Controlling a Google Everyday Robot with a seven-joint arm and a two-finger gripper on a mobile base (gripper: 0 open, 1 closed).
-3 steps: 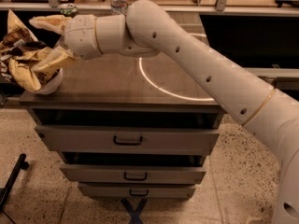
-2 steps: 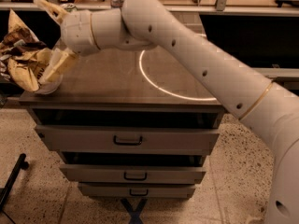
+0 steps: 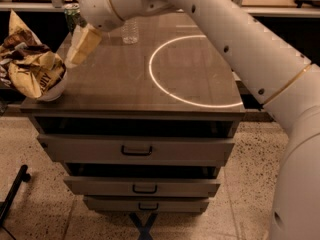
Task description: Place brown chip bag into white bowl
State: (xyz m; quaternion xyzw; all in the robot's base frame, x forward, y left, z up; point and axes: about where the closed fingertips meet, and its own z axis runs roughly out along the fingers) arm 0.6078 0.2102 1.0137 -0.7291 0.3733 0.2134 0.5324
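Observation:
The brown chip bag [image 3: 29, 69], crinkled tan foil with dark patches, sits in the white bowl [image 3: 54, 91] at the left front corner of the table and sticks up and out over the bowl's rim. Only the bowl's lower right side shows under the bag. My gripper [image 3: 69, 28] hangs above and to the right of the bag, open and empty. Its lower finger [image 3: 84, 43] points down toward the bag without touching it. The upper finger runs out of the top of the view.
A green can [image 3: 71, 18] and a clear plastic bottle [image 3: 130, 31] stand at the back of the table top [image 3: 125, 84]. A ring of light [image 3: 195, 69] lies on its right half. Drawers [image 3: 136, 150] are below. My arm crosses from the right.
My gripper has risen and drawn back to the right, away from the bag. The bag stays in the bowl, free of the fingers.

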